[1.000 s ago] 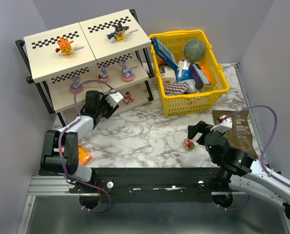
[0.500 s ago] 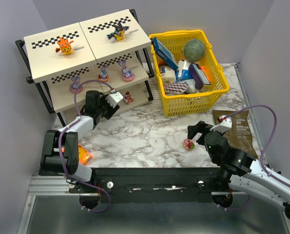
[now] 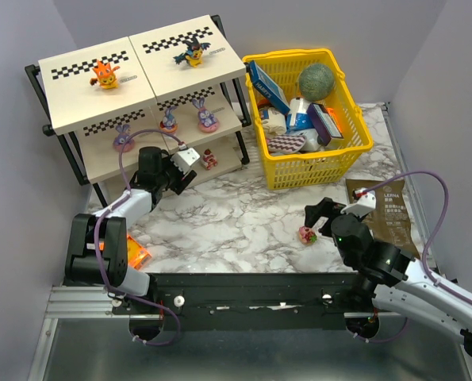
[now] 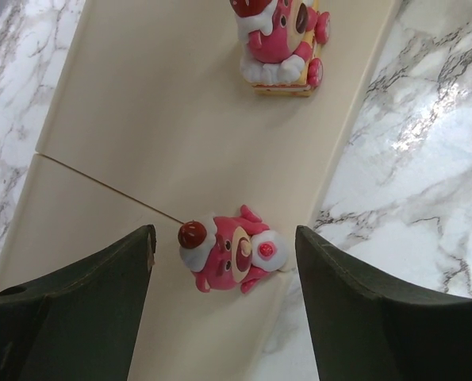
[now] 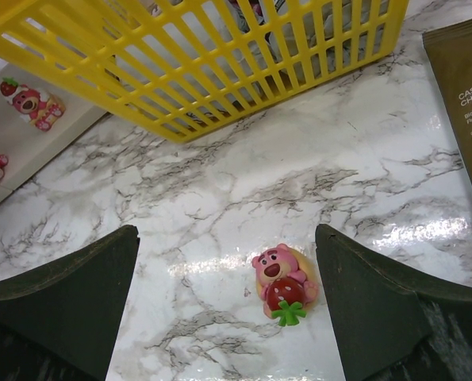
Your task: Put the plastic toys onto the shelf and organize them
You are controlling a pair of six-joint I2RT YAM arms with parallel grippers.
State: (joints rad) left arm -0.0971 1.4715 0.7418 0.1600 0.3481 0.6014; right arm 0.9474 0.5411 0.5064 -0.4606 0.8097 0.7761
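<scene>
My left gripper (image 3: 185,159) is at the shelf's (image 3: 101,171) bottom tier, open. Between its fingers a small red-pink toy (image 4: 232,255) lies on the beige panel (image 4: 140,119) near its edge, touching neither finger. A second red-pink toy (image 4: 279,40) stands farther along that tier. On the top tier are an orange toy (image 3: 105,74) and a black-and-yellow winged toy (image 3: 192,54). The middle tier holds three purple bunny-eared toys (image 3: 169,121). Another pink toy (image 5: 282,283) lies on the marble table below my open right gripper (image 5: 226,232), nearer its right finger.
A yellow basket (image 3: 354,151) with boxes and a green ball stands right of the shelf. A brown packet (image 3: 390,214) lies at the table's right edge. A flat orange packet (image 3: 136,254) lies by the left arm's base.
My left gripper's jaws have spread wider apart around the red-pink toy on the bottom tier, leaving it free. The right arm has not moved.
</scene>
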